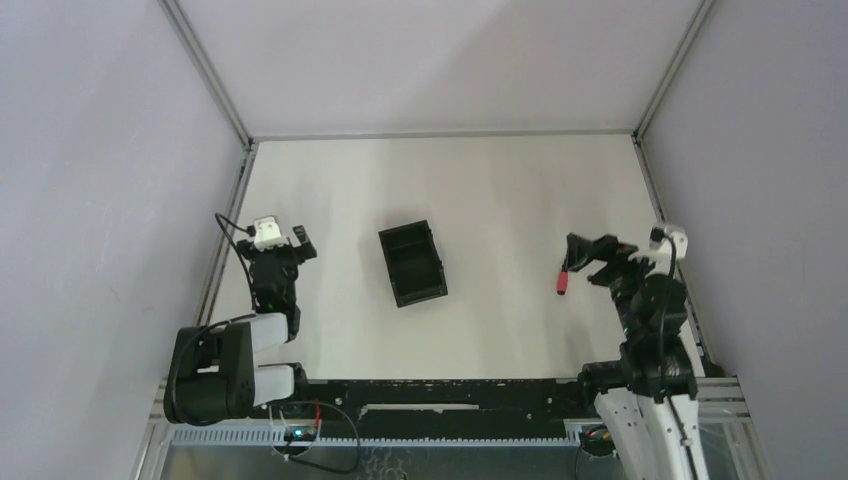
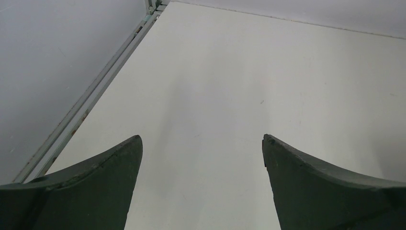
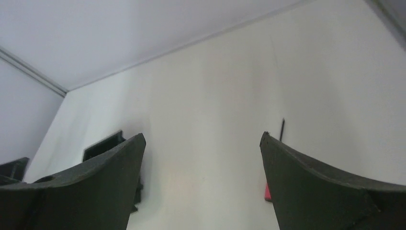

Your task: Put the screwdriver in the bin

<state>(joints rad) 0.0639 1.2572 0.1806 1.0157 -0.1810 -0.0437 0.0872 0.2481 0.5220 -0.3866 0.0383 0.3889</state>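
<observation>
Looking down from above, the black bin (image 1: 412, 263) sits on the white table (image 1: 500, 190), about in the middle between the two arms. The screwdriver (image 1: 562, 281) lies on the table well to the right of the bin, not inside it. Only its red handle is easy to see from up there. The right gripper (image 1: 588, 256) is just beside it, with its tips pointing toward the bin. The left gripper (image 1: 303, 243) is on the other side of the bin, near the side rail (image 1: 238, 185).

The top camera is too far away to show the jaws well. The wrist cameras do that job. On the right wrist camera, the right gripper (image 3: 201, 139) has its jaws wide apart with nothing between them. A red bit of the screwdriver (image 3: 266, 193) peeks out beside the right-hand finger, and its thin dark shaft sticks out past the finger's tip. I cannot tell if the finger touches it. The bin (image 3: 103, 146) shows partly behind the other finger.

On the left wrist camera, the left gripper (image 2: 201, 141) is spread wide too, and only the table (image 2: 239, 72) shows between its fingers. The bin and screwdriver do not show there.
</observation>
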